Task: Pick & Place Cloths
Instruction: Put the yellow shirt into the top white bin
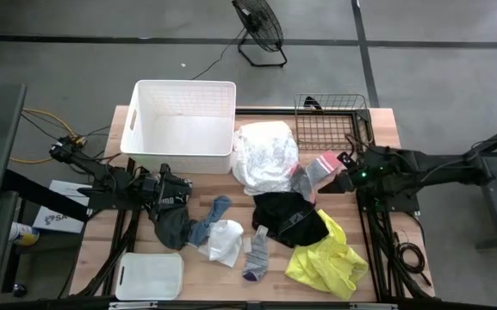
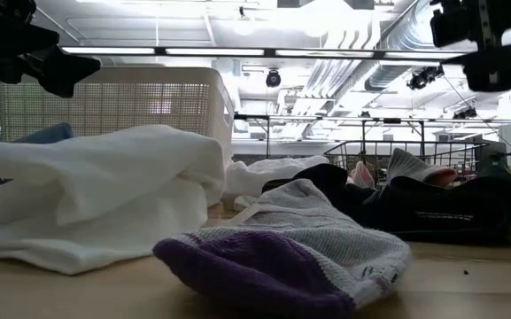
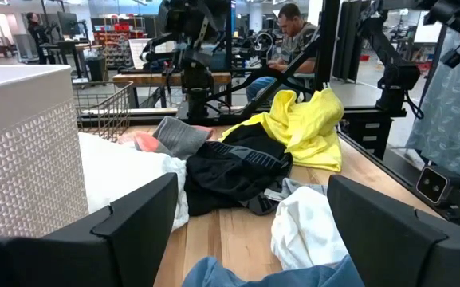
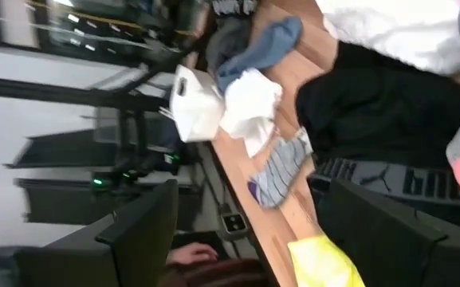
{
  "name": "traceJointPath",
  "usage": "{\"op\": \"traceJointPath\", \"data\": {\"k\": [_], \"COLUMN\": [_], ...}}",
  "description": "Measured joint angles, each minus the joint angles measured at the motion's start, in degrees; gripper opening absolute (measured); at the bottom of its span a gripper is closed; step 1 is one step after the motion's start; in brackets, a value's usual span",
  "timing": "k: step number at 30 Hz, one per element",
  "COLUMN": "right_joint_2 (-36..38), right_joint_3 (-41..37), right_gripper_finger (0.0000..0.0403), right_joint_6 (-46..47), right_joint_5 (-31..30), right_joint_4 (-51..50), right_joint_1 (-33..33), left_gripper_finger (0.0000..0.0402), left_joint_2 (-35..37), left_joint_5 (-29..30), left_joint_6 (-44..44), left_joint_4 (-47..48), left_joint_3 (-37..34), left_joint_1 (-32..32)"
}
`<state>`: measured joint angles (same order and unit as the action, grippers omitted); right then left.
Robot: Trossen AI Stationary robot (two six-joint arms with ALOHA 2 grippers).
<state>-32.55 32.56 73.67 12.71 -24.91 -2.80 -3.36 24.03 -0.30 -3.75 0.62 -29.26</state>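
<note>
The cloths lie spread over the wooden table: a big white one (image 1: 265,155), a grey-pink sock (image 1: 321,166), a black garment with a lettered waistband (image 1: 287,215), a neon yellow one (image 1: 326,258), a striped sock with a purple toe (image 1: 257,254), a small white one (image 1: 224,241), a blue sock (image 1: 209,215) and a dark grey one (image 1: 172,228). My left gripper (image 1: 179,185) hovers open near the dark grey cloth at the table's left, pointing level across the table. My right gripper (image 1: 343,168) hangs open above the grey-pink sock at the right, nothing between its fingers (image 4: 150,223).
A white plastic bin (image 1: 183,125) stands at the far left of the table, a wire basket (image 1: 330,116) at the far right. A small white bin stands at the near left corner. Beyond the table a person sits at a bench (image 3: 293,32).
</note>
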Motion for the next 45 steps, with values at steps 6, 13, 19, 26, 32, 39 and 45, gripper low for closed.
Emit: {"op": "traceJointPath", "data": {"k": [6,13,19,26,32,39,45], "right_joint_2": [-9.99,-20.69,-28.02,-33.80,-35.37,-35.39,-35.39], "right_joint_3": [7.38,11.18,11.45,11.45,11.49,11.51,11.51], "right_gripper_finger": [0.0314,0.0314,0.0314,0.0314,0.0314,0.0314,0.0314], "right_joint_6": [1.72,4.54,10.07,19.28,27.97,30.80,28.33], "right_joint_5": [-0.40,2.27,4.35,6.95,7.12,6.94,6.04], "right_joint_4": [-4.18,-5.75,-5.74,-5.76,-10.53,-19.59,-24.17], "right_joint_1": [-6.42,-13.78,-19.97,-25.99,-29.06,-29.84,-29.84], "left_gripper_finger": [0.0319,0.0319,0.0319,0.0319,0.0319,0.0319,0.0319], "left_joint_2": [0.00,0.00,0.00,0.00,0.00,0.01,0.00], "left_joint_5": [0.01,0.01,0.00,0.01,0.01,0.01,0.02], "left_joint_6": [0.00,0.00,0.00,0.00,0.00,0.00,0.00], "left_joint_4": [0.00,0.00,0.00,0.00,0.00,0.00,0.00], "left_joint_3": [0.00,0.00,0.00,0.00,0.00,0.00,0.00], "left_joint_1": [-0.02,0.00,-0.02,-0.02,-0.01,0.00,0.00]}}
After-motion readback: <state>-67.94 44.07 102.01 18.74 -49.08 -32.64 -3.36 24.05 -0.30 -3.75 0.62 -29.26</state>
